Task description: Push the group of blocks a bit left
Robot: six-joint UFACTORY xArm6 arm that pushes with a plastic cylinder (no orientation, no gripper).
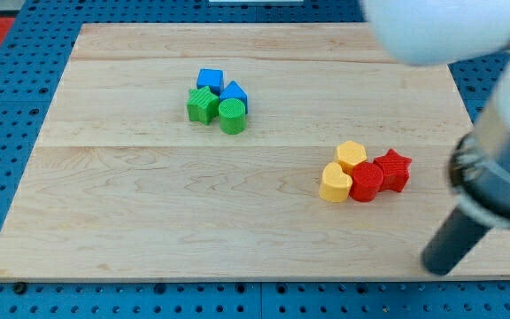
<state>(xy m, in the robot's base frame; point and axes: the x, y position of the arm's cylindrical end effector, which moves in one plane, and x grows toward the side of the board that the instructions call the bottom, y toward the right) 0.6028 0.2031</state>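
Note:
Two groups of blocks lie on the wooden board (pixel 149 213). At the upper middle sit a blue cube (pixel 209 79), a blue triangular block (pixel 235 93), a green star (pixel 202 105) and a green cylinder (pixel 232 116), all touching. At the right sit a yellow hexagon (pixel 351 156), a yellow heart (pixel 335 183), a red cylinder (pixel 367 182) and a red star (pixel 393 170), also touching. My tip (pixel 438 267) is at the board's lower right, below and to the right of the red and yellow group, apart from it.
The arm's white and dark body (pixel 494 133) fills the view's upper right and right edge. A blue pegboard surface (pixel 7 133) surrounds the board.

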